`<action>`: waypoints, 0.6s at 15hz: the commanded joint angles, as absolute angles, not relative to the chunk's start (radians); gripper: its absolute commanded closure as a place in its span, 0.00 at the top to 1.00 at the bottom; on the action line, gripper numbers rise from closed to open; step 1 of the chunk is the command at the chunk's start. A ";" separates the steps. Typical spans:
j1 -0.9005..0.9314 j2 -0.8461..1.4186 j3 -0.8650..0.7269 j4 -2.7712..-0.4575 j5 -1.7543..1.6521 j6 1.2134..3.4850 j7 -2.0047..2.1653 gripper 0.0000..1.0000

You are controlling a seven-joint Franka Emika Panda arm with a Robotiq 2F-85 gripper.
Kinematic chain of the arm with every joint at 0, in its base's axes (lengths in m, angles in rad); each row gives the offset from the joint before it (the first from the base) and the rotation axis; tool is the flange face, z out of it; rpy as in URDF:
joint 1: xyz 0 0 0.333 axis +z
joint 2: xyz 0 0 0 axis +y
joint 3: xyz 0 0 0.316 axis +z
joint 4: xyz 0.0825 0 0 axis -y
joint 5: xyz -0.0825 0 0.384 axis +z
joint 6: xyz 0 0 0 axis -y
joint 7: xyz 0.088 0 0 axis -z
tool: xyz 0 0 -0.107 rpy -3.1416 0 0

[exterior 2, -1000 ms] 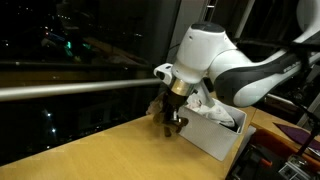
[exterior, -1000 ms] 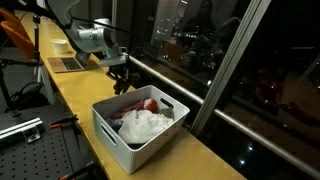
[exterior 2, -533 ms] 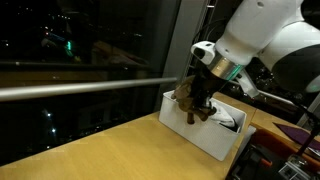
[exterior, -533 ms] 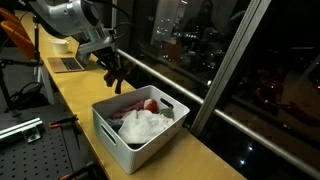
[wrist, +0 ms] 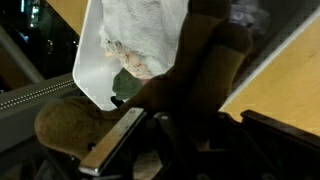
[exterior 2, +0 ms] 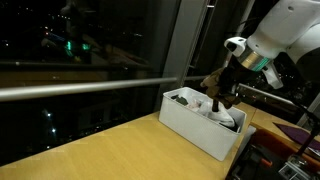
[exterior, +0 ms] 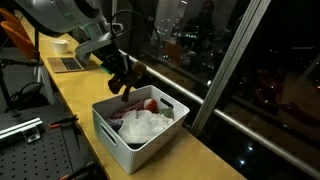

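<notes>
My gripper [exterior: 122,82] is shut on a brown plush toy [exterior: 131,76] and hangs just above the far end of a white plastic bin [exterior: 110,135]. In an exterior view the gripper [exterior 2: 227,93] holds the toy [exterior 2: 214,81] over the bin [exterior 2: 195,130]. The bin holds crumpled white cloth [exterior: 143,124] and something red [exterior: 151,104]. In the wrist view the brown toy [wrist: 205,75] fills the space between the fingers [wrist: 112,146], and the bin [wrist: 90,75] with the white cloth [wrist: 140,30] lies below.
The bin sits on a long wooden counter [exterior: 75,100] along a dark window with a metal rail [exterior 2: 80,90]. A laptop [exterior: 68,63] lies further down the counter. An orange chair [exterior: 15,35] and a metal breadboard [exterior: 20,126] stand beside the counter.
The arm has lifted the brown toy from the counter beyond the bin and carried it over the bin's far end. The jaws stayed shut on it.
</notes>
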State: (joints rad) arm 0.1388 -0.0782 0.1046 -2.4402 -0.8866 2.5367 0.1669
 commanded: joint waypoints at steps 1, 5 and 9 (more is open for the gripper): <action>0.085 -0.054 0.086 -2.416 -0.946 2.576 0.198 0.04; 0.067 -0.028 0.085 -2.400 -0.973 2.575 0.225 0.50; 0.072 -0.020 0.087 -2.414 -0.999 2.592 0.288 0.77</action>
